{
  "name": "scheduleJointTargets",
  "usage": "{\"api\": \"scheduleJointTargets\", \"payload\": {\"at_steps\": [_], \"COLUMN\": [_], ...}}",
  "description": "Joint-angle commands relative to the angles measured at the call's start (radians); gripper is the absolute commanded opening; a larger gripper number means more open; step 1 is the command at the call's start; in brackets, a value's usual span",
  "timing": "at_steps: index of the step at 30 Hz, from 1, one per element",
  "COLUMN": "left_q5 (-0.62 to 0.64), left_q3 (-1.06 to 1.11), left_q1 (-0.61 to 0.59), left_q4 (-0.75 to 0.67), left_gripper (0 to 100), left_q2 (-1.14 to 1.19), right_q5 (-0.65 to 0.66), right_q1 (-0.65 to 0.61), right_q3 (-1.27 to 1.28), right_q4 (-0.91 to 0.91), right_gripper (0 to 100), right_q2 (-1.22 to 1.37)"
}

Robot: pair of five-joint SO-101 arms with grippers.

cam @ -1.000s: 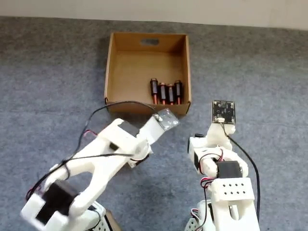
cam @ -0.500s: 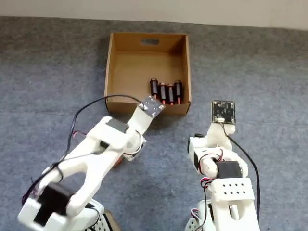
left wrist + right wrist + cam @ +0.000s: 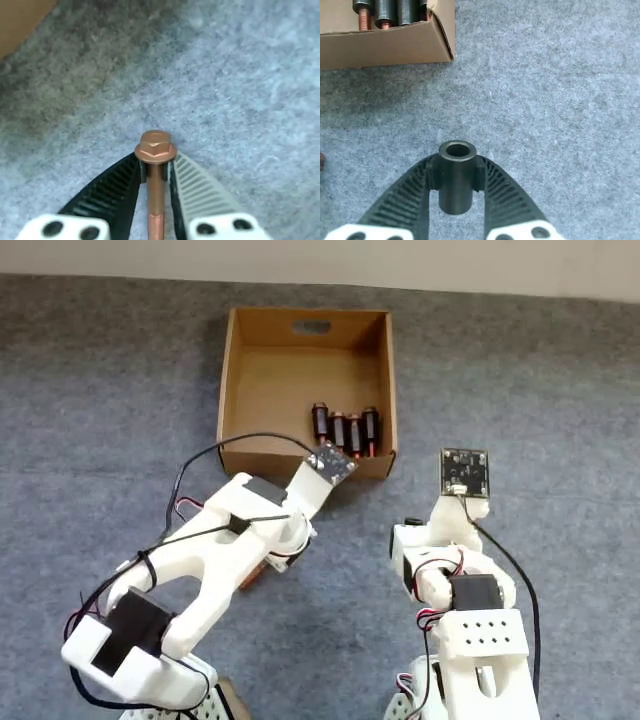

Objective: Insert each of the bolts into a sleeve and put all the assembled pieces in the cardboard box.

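Note:
My left gripper [image 3: 156, 172] is shut on a copper bolt [image 3: 155, 147], whose hex head points away from the wrist over the grey carpet. My right gripper [image 3: 457, 167] is shut on a black sleeve [image 3: 456, 175], held with its open bore facing the camera. The cardboard box [image 3: 280, 390] stands at the back of the table, with several assembled pieces [image 3: 345, 432] lying side by side against its near wall. The left arm [image 3: 250, 535] sits just in front of the box's near wall. The right arm [image 3: 455, 565] is to the right of it, off the box's near right corner [image 3: 440, 37].
Grey carpet [image 3: 560, 410] covers the whole table, with room to the left and right of the box. A black cable [image 3: 240, 445] loops from the left arm over the box's near wall. The box's near corner [image 3: 17, 15] lies close to the left gripper.
The left arm has shifted slightly left and toward the box. The right arm has kept still.

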Motion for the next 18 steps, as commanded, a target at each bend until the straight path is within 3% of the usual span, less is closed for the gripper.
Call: {"api": "scheduleJointTargets", "payload": {"at_steps": [1, 9, 13, 18], "left_q5": [0.008, 0.008, 0.008, 0.077], "left_q3": [-0.035, 0.004, 0.102, 0.213], "left_q1": [-0.016, -0.019, -0.025, -0.139], "left_q4": [-0.003, 0.002, -0.006, -0.077], "left_gripper": [1, 1, 1, 1], "left_q2": [0.002, -0.093, -0.309, -0.638], "right_q5": [-0.008, -0.008, -0.011, -0.014], "right_q1": [-0.004, -0.004, -0.004, -0.008], "right_q3": [-0.005, -0.005, -0.005, -0.016], "right_q4": [-0.016, -0.016, -0.016, -0.016], "right_gripper": [0.5, 0.5, 0.5, 0.5], "right_q2": [-0.018, -0.018, -0.018, -0.018]}}
